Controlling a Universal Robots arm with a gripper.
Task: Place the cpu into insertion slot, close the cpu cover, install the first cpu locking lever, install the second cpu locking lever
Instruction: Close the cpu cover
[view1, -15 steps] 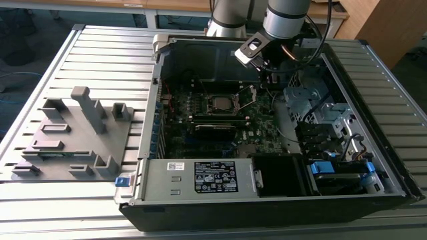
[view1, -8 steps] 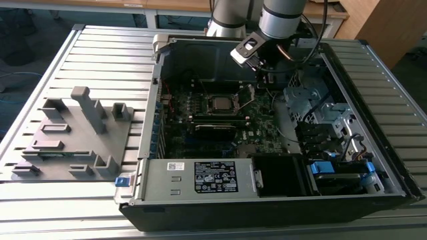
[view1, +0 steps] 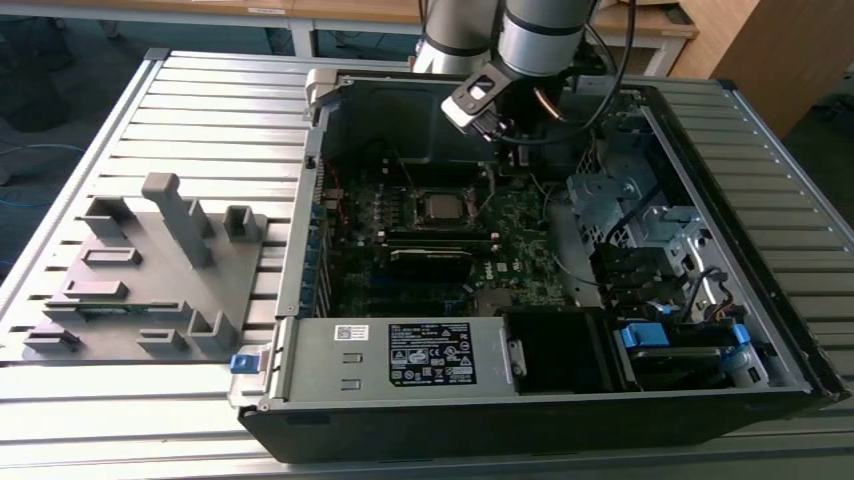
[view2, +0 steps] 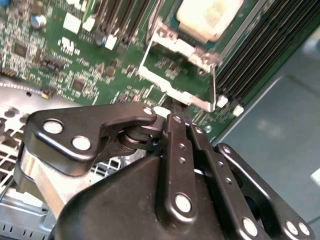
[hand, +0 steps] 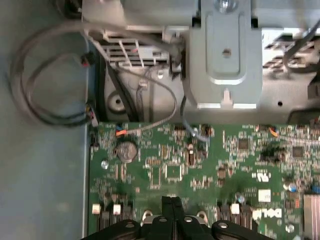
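The black linkage gripper (view2: 172, 107) hangs low over the dark green motherboard (hand: 170, 172) inside the open black and grey computer case (view1: 534, 425), which lies on a slatted metal table (view1: 200, 120). In both wrist views its two slim black fingers (hand: 168, 212) are pressed together with nothing seen between them. In the second wrist view the small flat square cpu (view2: 210, 17) with its dull silver-grey top lies in the small square insertion slot (view1: 418, 208), face up. The thin silver-grey metal cpu cover (view2: 176, 47), a square frame with a cut-out window, stands raised off the chip, and green board shows through its window. The fingertips sit right at the cover's near edge; they seem to touch it, though the angle leaves that unsure. Long narrow black memory slots (view2: 260, 47) run just beside the slot. The first wrist view shows a round silver coin cell (hand: 126, 150) on the board and a grey sheet-metal bracket (hand: 225, 55) beyond the board's edge. On the table at the exterior view's left stands a grey plastic fixture (view1: 147, 270), well apart from the gripper.
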